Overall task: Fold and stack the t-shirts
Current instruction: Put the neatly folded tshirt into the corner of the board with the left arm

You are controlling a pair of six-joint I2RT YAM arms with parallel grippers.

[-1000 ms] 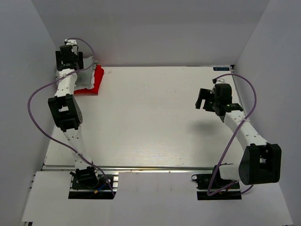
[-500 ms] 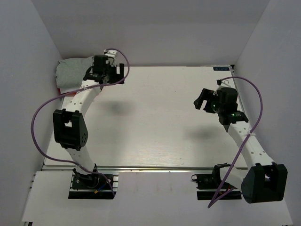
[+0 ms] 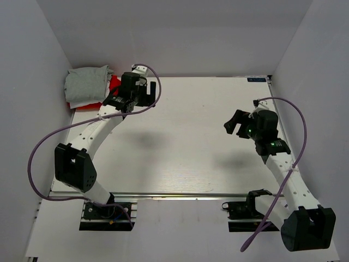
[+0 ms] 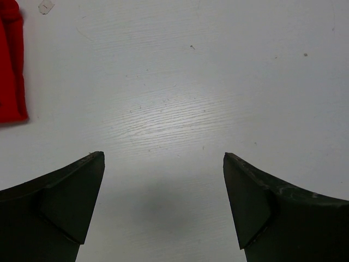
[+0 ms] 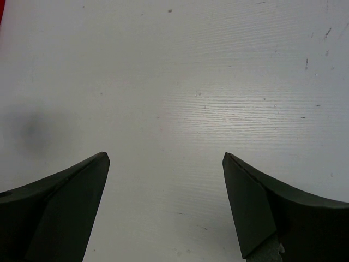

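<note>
A folded heather-grey t-shirt [image 3: 85, 86] lies on top of a red t-shirt [image 3: 113, 83] in the table's far left corner. The red t-shirt's edge also shows in the left wrist view [image 4: 11, 65] at the top left. A white t-shirt's edge shows between the grey and the red one. My left gripper [image 3: 148, 93] is open and empty, over bare table just right of the stack; its jaws in the left wrist view [image 4: 163, 164] stand wide apart. My right gripper [image 3: 233, 122] is open and empty over the table's right part, its jaws wide apart in the right wrist view [image 5: 166, 161].
The white table [image 3: 180, 142] is walled on the left, back and right by pale panels. A purple cable [image 3: 38, 158] loops off the left arm and another [image 3: 297, 147] off the right arm. A small blue label [image 3: 256, 79] sits at the far right corner.
My left gripper has left the shirt stack in the far left corner and swung right over bare table; the grey shirt now lies uncovered on the red one. My right arm drew slightly nearer.
</note>
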